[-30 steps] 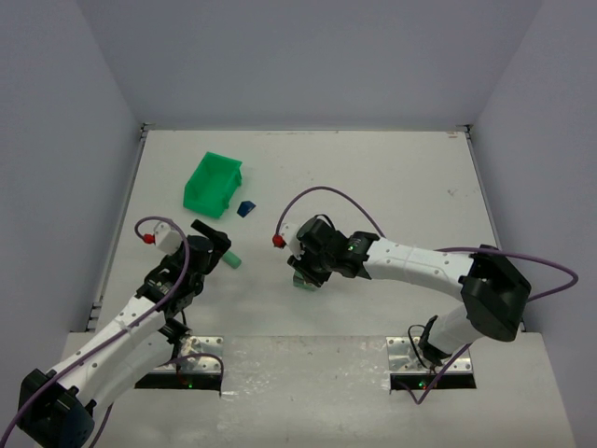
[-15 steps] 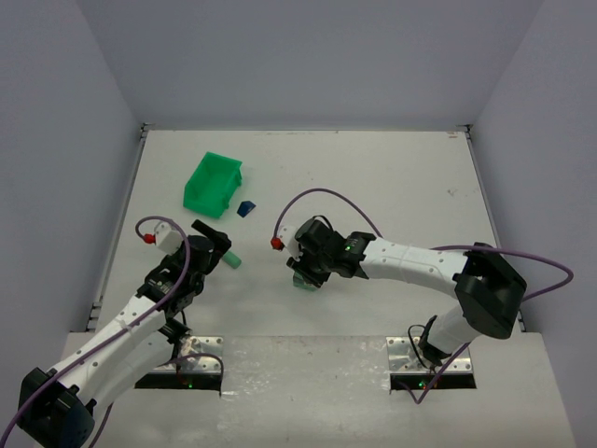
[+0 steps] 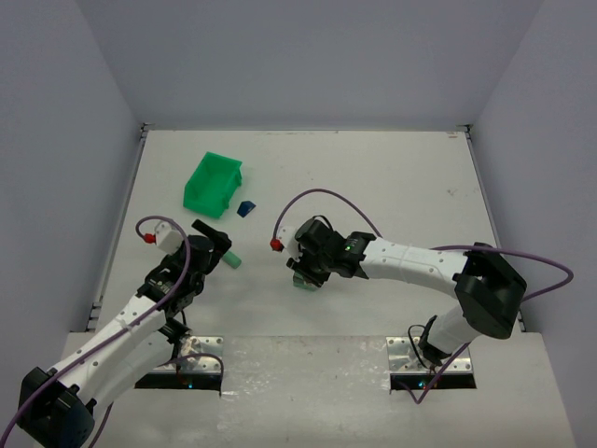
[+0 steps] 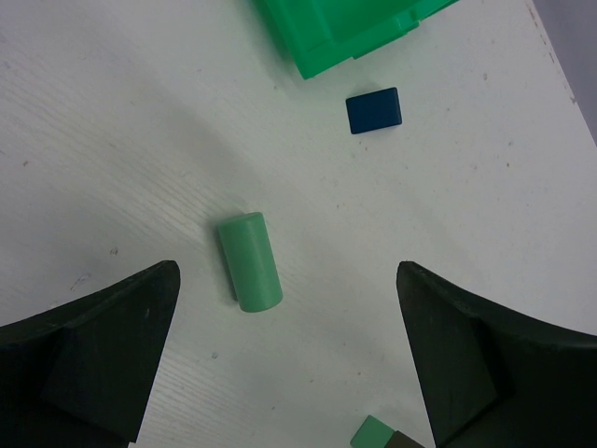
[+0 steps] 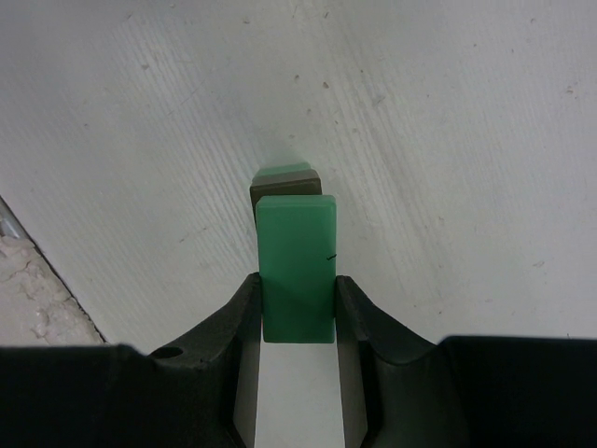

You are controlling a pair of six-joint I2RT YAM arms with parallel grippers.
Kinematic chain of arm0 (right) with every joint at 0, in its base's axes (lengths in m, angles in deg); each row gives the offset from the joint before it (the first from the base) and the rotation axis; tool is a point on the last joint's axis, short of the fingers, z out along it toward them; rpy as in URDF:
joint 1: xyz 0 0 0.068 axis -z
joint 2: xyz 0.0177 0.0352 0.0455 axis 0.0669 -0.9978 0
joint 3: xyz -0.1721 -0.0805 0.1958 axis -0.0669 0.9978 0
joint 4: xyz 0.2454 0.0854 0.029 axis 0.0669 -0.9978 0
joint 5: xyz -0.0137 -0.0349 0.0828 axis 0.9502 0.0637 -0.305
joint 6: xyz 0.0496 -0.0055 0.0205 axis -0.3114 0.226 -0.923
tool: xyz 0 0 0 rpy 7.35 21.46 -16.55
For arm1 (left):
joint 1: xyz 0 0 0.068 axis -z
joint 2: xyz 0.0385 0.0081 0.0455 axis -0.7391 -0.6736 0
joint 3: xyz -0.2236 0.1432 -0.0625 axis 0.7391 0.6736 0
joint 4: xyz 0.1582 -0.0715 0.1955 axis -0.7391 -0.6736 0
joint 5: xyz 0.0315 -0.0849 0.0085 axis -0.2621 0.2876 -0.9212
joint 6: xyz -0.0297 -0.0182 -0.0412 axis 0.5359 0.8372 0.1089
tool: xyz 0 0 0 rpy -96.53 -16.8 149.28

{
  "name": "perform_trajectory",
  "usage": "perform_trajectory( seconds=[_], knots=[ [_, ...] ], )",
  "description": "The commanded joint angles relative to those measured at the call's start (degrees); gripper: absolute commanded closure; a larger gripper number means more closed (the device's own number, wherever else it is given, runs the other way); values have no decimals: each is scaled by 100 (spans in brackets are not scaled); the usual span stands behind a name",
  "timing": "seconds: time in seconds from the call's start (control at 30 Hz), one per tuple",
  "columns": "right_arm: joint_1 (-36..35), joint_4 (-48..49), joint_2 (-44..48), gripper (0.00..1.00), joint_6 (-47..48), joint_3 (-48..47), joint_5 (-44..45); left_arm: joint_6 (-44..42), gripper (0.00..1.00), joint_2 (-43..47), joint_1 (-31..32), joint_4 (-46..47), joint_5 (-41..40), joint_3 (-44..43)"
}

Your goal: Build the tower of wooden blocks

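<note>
The right gripper (image 5: 297, 291) pinched a bright green flat wooden block (image 5: 297, 238) close to a darker small block (image 5: 284, 185) on the white table (image 3: 392, 177), the start of the wood block tower. I judged that a release off centre on that base could tip it off, as the base looked no wider than the piece. The left gripper (image 4: 289, 345), spread wide, hung over a pale green wooden cylinder (image 4: 250, 261) lying on its side, which could roll if one finger touched it. I counted one bright green plastic bin (image 3: 213, 183), two grippers, one cylinder, one dark blue wooden block (image 4: 374, 110), one held block, one base block.
</note>
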Motion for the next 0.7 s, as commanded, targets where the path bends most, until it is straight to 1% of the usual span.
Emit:
perform_trajectory(
  seconds=[0.0,0.23,0.67],
  knots=[
    [-29,231,184,76,199,-178,-189,-65,0,-18,43,224,31,-17],
    [-30,337,332,75,306,-75,-427,-86,0,-39,37,255,43,-17],
    [-20,309,240,74,343,-49,-257,-147,0,-65,37,314,91,-10]
  ],
)
